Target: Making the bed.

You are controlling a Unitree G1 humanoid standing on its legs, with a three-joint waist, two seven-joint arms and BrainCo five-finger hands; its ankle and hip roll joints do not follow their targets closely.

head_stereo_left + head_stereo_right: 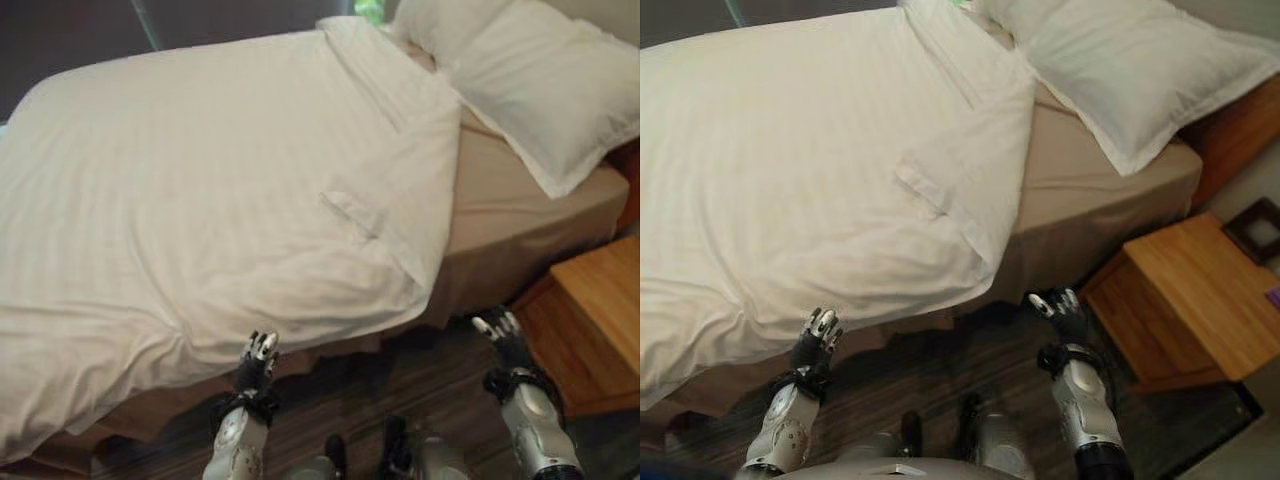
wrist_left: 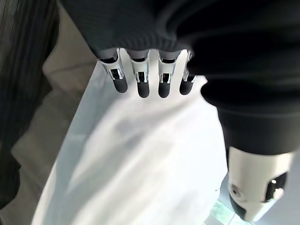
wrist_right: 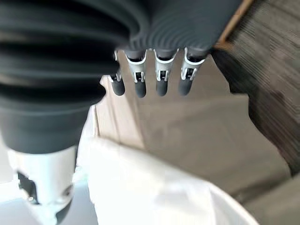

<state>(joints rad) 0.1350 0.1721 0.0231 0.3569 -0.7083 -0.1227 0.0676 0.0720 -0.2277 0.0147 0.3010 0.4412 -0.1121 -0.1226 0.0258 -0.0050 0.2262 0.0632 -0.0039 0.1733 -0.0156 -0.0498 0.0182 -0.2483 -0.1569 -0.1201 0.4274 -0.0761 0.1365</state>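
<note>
A white duvet (image 1: 200, 180) covers most of the bed, with its near edge hanging over the side and a small crease (image 1: 350, 212) near its right border. Past that border the tan sheet (image 1: 510, 190) lies bare, and white pillows (image 1: 540, 80) rest at the head. My left hand (image 1: 257, 362) hovers just below the duvet's hanging edge, open, with straight fingers (image 2: 143, 84) that hold nothing. To the right, my right hand (image 1: 507, 340) is open beside the tan bed corner, its fingers (image 3: 161, 79) pointing at the tan side (image 3: 187, 136).
A wooden nightstand (image 1: 1200, 300) stands close to the right of my right hand, by the bed's head. A dark framed object (image 1: 1255, 230) lies beyond it. Dark plank floor (image 1: 420, 385) runs along the bed's side.
</note>
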